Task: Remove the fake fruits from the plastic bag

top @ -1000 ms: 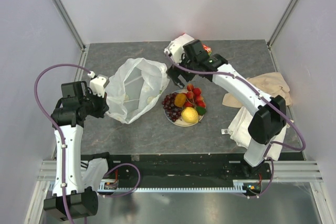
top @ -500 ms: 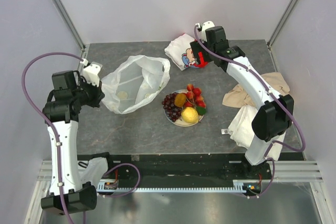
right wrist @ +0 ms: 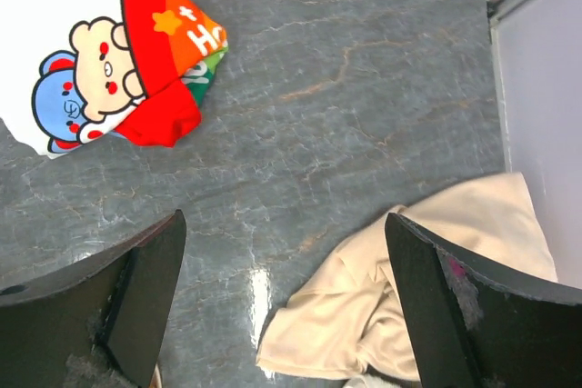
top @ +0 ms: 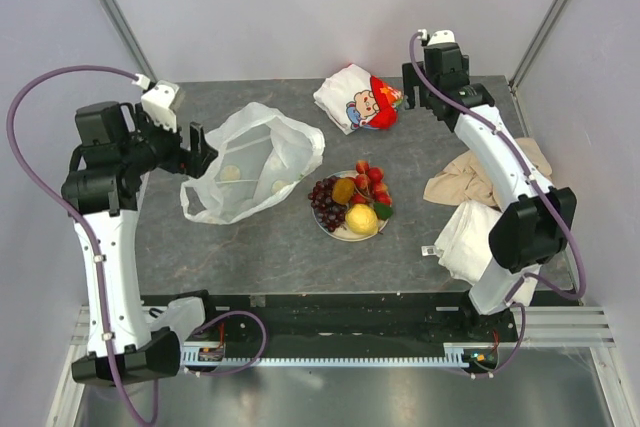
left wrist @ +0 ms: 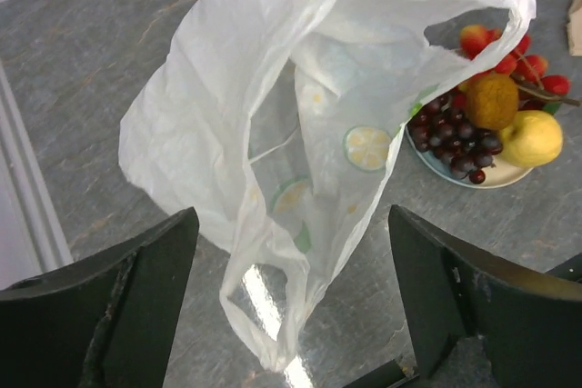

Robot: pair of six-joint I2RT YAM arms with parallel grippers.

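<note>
Top: plastic bag point(top: 250, 162) on the worktop point(top: 420, 162) at 3 o'clock of my left fingers point(top: 195, 139), long axis 8-to-2; fake fruits point(top: 350, 203) on the plate point(top: 342, 233) at its 4 o'clock; left arm nearer | Left wrist: fingers wide, bag in the gap, unpinched; I judge it empty | Right wrist: right fingers point(right wrist: 136, 297) wide, holding nothing

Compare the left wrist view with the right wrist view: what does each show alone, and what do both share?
Left wrist only: the plastic bag, mouth gaping, and the fake fruits heaped on a plate. Right wrist only: the printed face on the cartoon packet, and the beige cloth shown plainly. Both: the grey table, a bit of the packet (only a sliver at the left view's top edge), and open fingers, the left fingers and the right fingers.
</note>
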